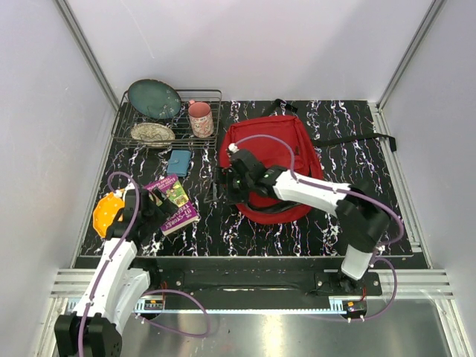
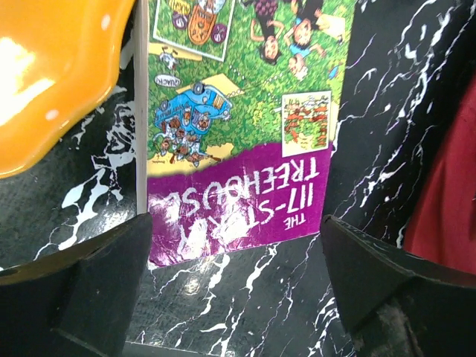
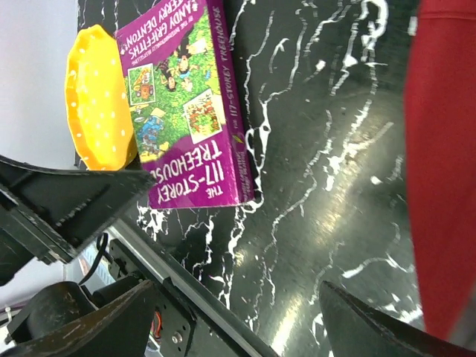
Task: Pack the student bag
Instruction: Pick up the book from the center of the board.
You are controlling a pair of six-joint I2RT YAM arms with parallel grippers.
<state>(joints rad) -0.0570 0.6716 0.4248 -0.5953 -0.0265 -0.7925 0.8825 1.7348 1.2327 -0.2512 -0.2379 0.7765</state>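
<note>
The left jaws are held spread over the book (image 1: 175, 202) on the worktop (image 1: 297, 230), the right jaws spread at the left edge of the student bag (image 1: 275, 141).

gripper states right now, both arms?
Left gripper: open, empty, above the purple-and-green paperback book.
Right gripper: open, empty, by the large red fabric backpack.

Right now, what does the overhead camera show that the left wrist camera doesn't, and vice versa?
Only overhead: wire rack, teal plate, pink mug, small blue case. Only left wrist: the readable title "Treehouse" on the book, under the open left end effector. Both: that book, orange plate, red backpack, marbled table.
</note>
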